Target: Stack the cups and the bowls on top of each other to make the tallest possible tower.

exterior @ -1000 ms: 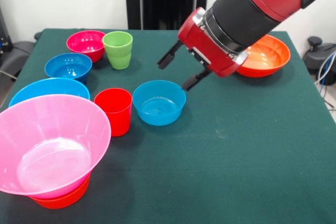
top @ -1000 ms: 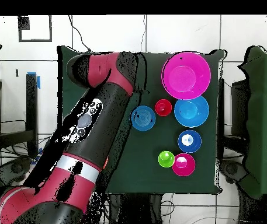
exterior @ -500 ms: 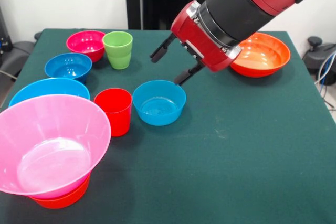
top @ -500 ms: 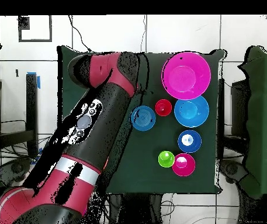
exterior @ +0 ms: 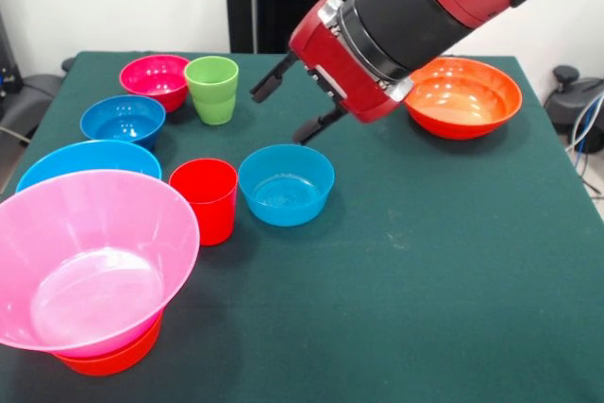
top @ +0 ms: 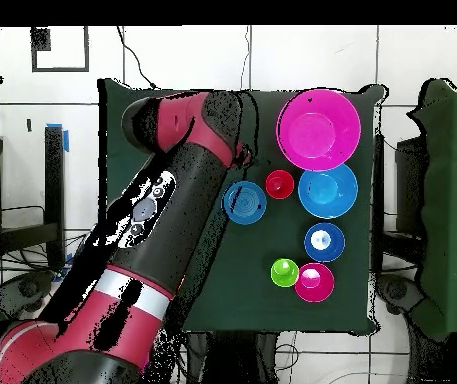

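Front view is showing the gripper (exterior: 291, 109) hanging with jaws spread and empty above the small blue bowl (exterior: 285, 183), beside the red cup (exterior: 205, 199); the tower (exterior: 87, 266), hot pink over orange, is sitting at the near left. Judged risk: descending off-centre could be nudging the bowl into the red cup. Dark green cloth is covering the bench (exterior: 444, 261); a white wall is standing behind.

Lighting: bright, even, from overhead. Shadows: soft and short, under the red cup (exterior: 204, 199) and blue bowl (exterior: 285, 184). Glare: pale sheen inside the pink bowl (exterior: 90, 261) at 8 o'clock. Focus: sharp throughout
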You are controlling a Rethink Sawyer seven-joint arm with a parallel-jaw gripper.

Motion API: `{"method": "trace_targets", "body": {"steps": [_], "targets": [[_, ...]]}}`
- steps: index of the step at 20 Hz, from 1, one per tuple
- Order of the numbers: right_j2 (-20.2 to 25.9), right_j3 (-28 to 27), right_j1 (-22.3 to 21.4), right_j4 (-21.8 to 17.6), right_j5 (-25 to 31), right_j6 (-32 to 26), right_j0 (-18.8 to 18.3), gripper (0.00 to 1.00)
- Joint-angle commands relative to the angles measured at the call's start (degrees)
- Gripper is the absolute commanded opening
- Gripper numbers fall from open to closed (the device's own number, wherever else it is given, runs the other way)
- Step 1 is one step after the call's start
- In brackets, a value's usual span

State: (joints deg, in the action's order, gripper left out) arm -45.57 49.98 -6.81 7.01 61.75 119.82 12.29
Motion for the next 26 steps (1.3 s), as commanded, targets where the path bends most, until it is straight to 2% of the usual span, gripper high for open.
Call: {"method": "trace_targets", "body": {"steps": [1, 10, 21, 26], "targets": [[4.95, 3.74, 1.24, -5.37, -2.98, -0.37, -1.28, 1.00], [6.66, 12.02, -2.67, -8.15, -8.27, -0.53, -0.57, 1.00], [8.00, 22.36, -5.13, -10.22, -17.33, 2.41, 1.07, 1.00], [8.37, 25.95, -4.83, -10.02, -21.93, 5.62, 2.15, 1.00]]}}
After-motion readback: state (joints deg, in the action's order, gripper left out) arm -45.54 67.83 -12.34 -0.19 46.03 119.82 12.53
